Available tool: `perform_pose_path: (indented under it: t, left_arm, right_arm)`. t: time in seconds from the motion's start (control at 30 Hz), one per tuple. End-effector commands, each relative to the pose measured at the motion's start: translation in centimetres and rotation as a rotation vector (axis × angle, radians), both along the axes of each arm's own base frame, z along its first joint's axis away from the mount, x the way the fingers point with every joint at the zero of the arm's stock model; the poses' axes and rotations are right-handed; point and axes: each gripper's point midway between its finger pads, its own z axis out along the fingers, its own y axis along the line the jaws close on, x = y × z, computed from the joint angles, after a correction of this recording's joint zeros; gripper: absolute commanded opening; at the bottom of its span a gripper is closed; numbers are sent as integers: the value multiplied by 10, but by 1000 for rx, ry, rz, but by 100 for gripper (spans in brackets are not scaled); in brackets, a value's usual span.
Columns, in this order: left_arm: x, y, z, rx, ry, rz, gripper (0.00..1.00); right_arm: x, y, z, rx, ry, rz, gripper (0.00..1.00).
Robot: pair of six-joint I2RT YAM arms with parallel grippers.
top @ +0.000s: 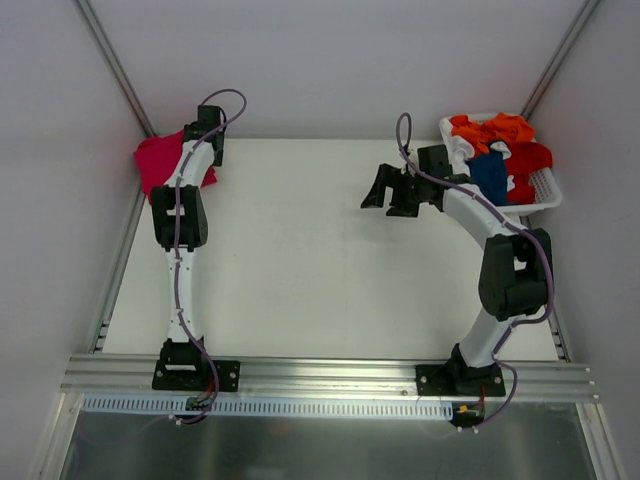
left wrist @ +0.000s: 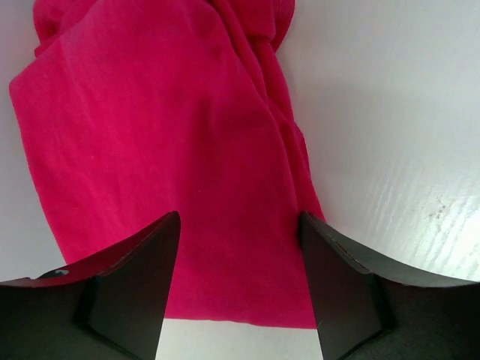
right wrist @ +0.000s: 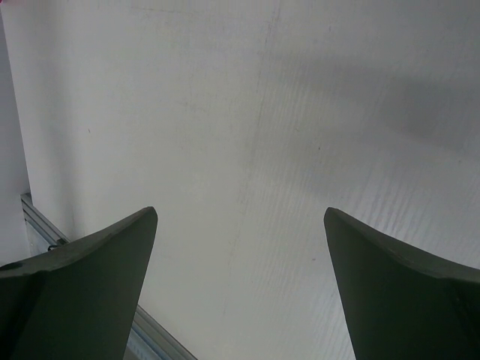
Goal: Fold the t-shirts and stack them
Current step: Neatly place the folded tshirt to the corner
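Observation:
The crimson-pink t-shirt (top: 155, 165) lies crumpled at the table's far left, by the wall. My left gripper (top: 205, 135) hovers over its right part. In the left wrist view the left gripper (left wrist: 238, 225) is open, its fingers apart over the near hem of the shirt (left wrist: 165, 135), holding nothing. My right gripper (top: 388, 195) is open and empty over bare table at centre right, which also shows in the right wrist view (right wrist: 240, 214). The orange (top: 490, 130), red (top: 530, 157) and dark blue (top: 488, 175) t-shirts lie heaped in the basket.
The white slatted basket (top: 548, 192) stands at the far right corner, just behind the right arm's wrist. Walls close in the table on the left, back and right. A metal rail (top: 330, 375) runs along the near edge at the arm bases.

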Motion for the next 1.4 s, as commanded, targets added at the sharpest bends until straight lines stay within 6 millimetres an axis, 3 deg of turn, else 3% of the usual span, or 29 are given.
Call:
perform_pose_path:
  t: [0.0, 0.07, 0.17, 0.2, 0.3, 0.4, 0.43, 0.57, 0.77, 0.8, 1.03, 1.07, 1.17, 1.3, 1.33, 1.37]
  left_arm:
    - [5, 2, 18, 54, -5, -52, 63]
    - [4, -14, 9, -16, 17, -131, 64]
    - [3, -23, 7, -43, 29, -189, 62]
    - [2, -26, 7, -54, 33, -212, 56]
    - [-3, -32, -3, -58, 74, -274, 50]
    - [-14, -30, -12, -42, 119, -285, 31]
    - [-17, -27, -14, -45, 128, -280, 20]
    - [-30, -29, -12, -66, 146, -299, 0]
    - [-48, -36, 0, -72, 167, -377, 0]
    - [-56, -36, -7, -68, 194, -388, 0]
    - [-65, -30, 11, -66, 176, -427, 0]
    - [-66, -31, 22, -81, 150, -423, 1]
    - [-65, -32, 50, -101, 81, -410, 58]
    - [-64, -29, 105, -132, -67, -274, 76]
    - [-69, -29, 129, -192, -150, -173, 78]
    - [-74, -28, 137, -216, -178, -128, 78]
  right_arm:
    - [9, 4, 15, 21, -21, 9, 99]
    - [11, 2, 15, 11, -27, 0, 99]
    - [13, 3, 18, 14, -35, -1, 99]
    - [14, 2, 19, 15, -38, -3, 99]
    - [11, 2, 19, 12, -36, -5, 99]
    - [9, 0, 19, 3, -41, -8, 99]
    - [7, -1, 18, 1, -39, -11, 99]
    - [2, -1, 19, 4, -38, -5, 99]
    - [0, 0, 21, 14, -47, -2, 99]
    - [-1, 0, 22, 17, -53, -3, 99]
    - [-5, 3, 23, 29, -56, 8, 99]
    - [-5, 3, 23, 31, -59, 11, 99]
    - [-3, 6, 31, 46, -81, 31, 100]
    - [3, 6, 52, 31, -139, 54, 99]
    - [5, 5, 61, 30, -166, 53, 99]
    - [6, 5, 66, 29, -180, 55, 100]
